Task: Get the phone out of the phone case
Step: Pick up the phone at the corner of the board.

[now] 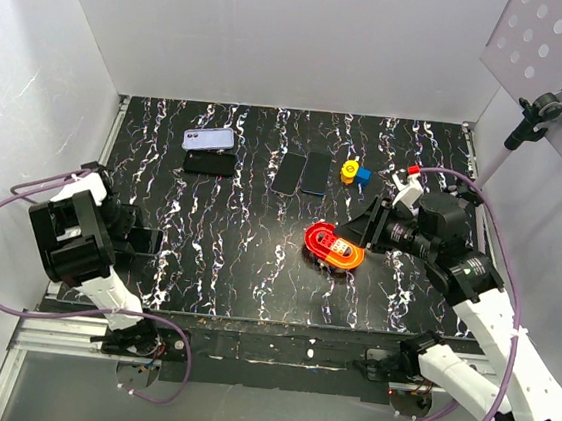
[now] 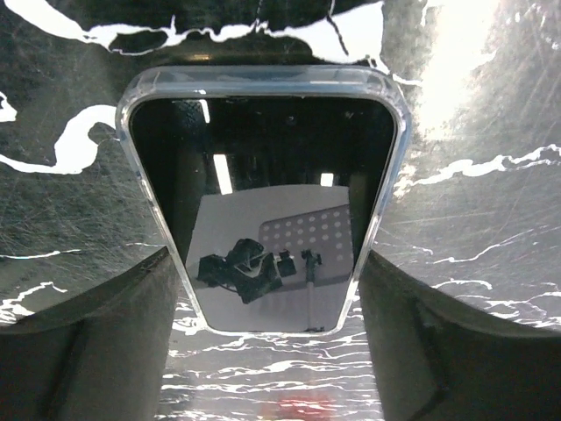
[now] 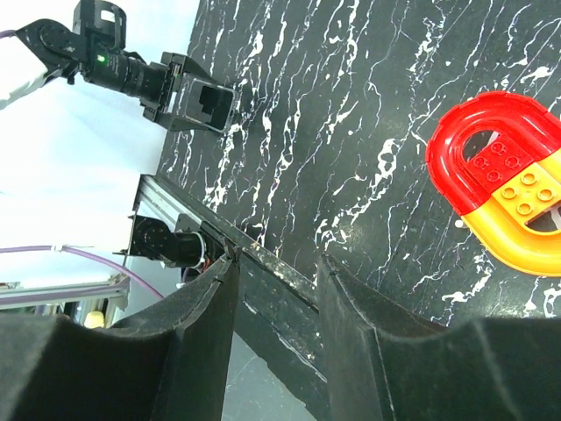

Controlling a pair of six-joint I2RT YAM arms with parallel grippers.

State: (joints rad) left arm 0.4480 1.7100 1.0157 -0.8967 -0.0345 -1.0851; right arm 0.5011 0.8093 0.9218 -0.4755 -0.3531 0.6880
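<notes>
The left tool (image 2: pixel 267 256) straddles the black glossy phone (image 2: pixel 263 149) in its clear plastic case (image 2: pixel 263 81), which lies flat at 9 o'clock on the black white-veined tabletop (image 1: pixel 254 278). Its fingers (image 2: pixel 131 324) sit right at the case's long edges; they are squeezing it. The right tool (image 3: pixel 278 263) hangs parted and empty, at 3 o'clock of the red-and-yellow oval toy block (image 1: pixel 333 247).

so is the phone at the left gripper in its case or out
In its case: the left wrist view shows the clear case rim wrapping all round the phone, dark screen up, flat on the table.
</notes>
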